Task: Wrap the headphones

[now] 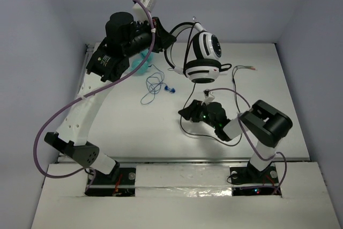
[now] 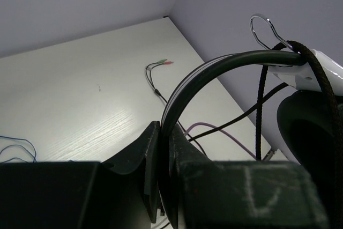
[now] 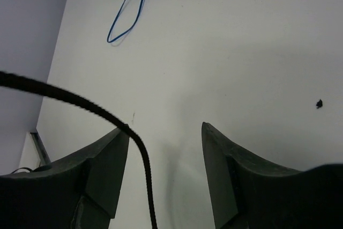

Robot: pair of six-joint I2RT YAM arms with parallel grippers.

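Note:
The headphones (image 1: pixel 203 57) hang in the air at the back of the table, white earcups with black pads under a black headband (image 2: pixel 214 68). My left gripper (image 1: pixel 167 38) is raised and shut on the headband (image 2: pixel 165 130). The thin black cable (image 1: pixel 185 124) drops from the earcups and loops on the table. Its plug end (image 1: pixel 249 68) lies at the back right and also shows in the left wrist view (image 2: pixel 163 63). My right gripper (image 1: pixel 187 112) is low over the table and open (image 3: pixel 166 130). The cable (image 3: pixel 80 103) lies across its left fingertip and runs down between the jaws.
Teal headphones (image 1: pixel 140 63) sit behind my left arm at the back left. Small blue-wired earbuds (image 1: pixel 158 84) lie on the table to the left of the hanging headphones, and show in the right wrist view (image 3: pixel 134 9). Walls enclose the table at the back and sides.

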